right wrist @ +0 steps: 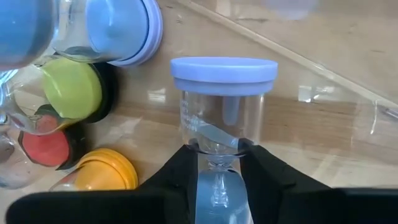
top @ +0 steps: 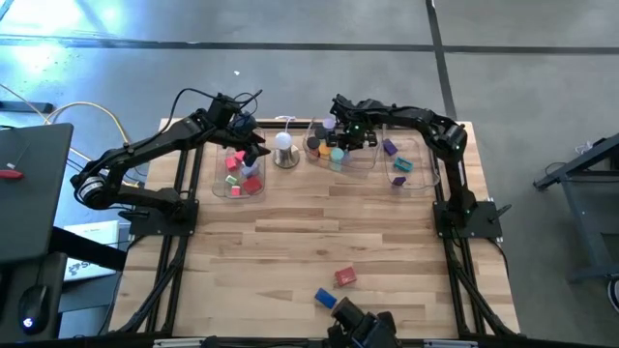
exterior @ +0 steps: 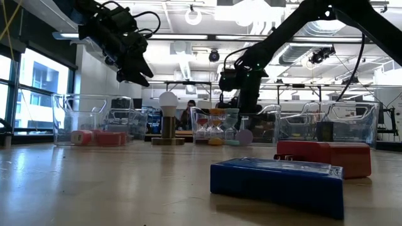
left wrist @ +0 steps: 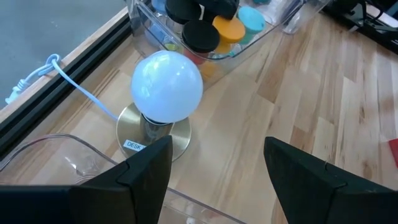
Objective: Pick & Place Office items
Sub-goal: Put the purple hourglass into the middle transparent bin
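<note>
Pinching lilac-capped sand timer (right wrist: 221, 118), right end effector (right wrist: 219, 168), lower bulb hidden, left end effector (left wrist: 217, 168) apart.

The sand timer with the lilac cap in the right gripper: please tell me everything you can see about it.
The sand timer is a clear glass-like hourglass with a flat round lilac cap on its far end and a narrow waist. The right gripper has its two dark fingers closed on that waist. It sits in the middle clear tray, beside other timers with yellow, green, red and pale blue caps. Whether it rests on the tray floor or is lifted cannot be told.
</note>
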Controlling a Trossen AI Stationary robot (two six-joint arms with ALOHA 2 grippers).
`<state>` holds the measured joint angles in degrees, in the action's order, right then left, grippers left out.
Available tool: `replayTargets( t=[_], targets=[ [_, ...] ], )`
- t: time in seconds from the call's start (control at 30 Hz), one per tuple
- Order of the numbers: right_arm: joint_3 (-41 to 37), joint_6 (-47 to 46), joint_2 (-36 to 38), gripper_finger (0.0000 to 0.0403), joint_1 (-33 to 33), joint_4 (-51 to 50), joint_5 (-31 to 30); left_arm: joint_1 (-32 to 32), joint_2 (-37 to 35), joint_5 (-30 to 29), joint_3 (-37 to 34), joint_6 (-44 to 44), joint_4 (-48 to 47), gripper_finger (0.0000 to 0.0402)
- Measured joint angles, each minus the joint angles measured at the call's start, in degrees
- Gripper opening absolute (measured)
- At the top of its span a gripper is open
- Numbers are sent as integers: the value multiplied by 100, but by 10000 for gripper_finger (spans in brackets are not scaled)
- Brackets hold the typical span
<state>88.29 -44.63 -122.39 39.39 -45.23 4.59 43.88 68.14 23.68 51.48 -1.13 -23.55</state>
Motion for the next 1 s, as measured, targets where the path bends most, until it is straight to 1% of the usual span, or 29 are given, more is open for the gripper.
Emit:
replayTargets(
  t=[0.13,0.23,0.27,0.43,0.7,1.0],
  targets=[
    [53,235,72,84,-2,16,-109,0,0,2,0,0,0,247],
    [44,305,200,84,-11,81,-538,0,0,2,0,0,-4,247],
    [40,317,235,83,-2,73,-577,0,0,2,0,1,-2,247],
    [35,335,376,80,40,53,-585,0,0,6,0,48,-4,247],
    [39,538,610,76,-45,95,-851,-2,0,24,0,73,-22,247],
    [46,850,643,76,-132,281,-1002,-13,0,107,0,160,-17,247]
  ],
)
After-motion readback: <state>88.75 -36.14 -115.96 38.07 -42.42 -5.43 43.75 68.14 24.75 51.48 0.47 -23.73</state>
